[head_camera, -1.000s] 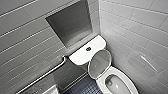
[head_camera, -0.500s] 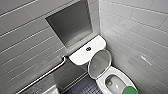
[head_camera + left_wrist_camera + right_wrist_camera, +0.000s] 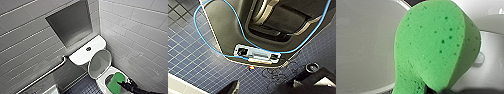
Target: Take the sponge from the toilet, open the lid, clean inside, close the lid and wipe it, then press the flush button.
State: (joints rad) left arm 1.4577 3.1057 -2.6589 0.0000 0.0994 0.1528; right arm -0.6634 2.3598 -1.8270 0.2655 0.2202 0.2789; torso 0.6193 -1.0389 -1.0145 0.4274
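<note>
The white toilet [image 3: 86, 52] stands in the corner with its lid [image 3: 99, 63] raised and leaning back against the tank. The dark flush button [image 3: 88, 49] sits in the middle of the tank top. The bright green sponge [image 3: 115, 82] is over the bowl's opening, near its middle. My right gripper [image 3: 125, 84] comes in from the lower right and is shut on the sponge's edge. In the right wrist view the sponge [image 3: 436, 47] bulges large, with white bowl ceramic [image 3: 363, 45] behind it.
A metal grab bar [image 3: 42, 76] runs along the tiled wall left of the toilet. A recessed niche [image 3: 71, 23] sits above the tank. White tiled wall [image 3: 140, 37] stands close on the right. The dark blue tiled floor [image 3: 198, 57] lies under the left wrist camera.
The sponge and my right gripper have moved in from the lower right, over the bowl. The lid and the camera have stayed put.
</note>
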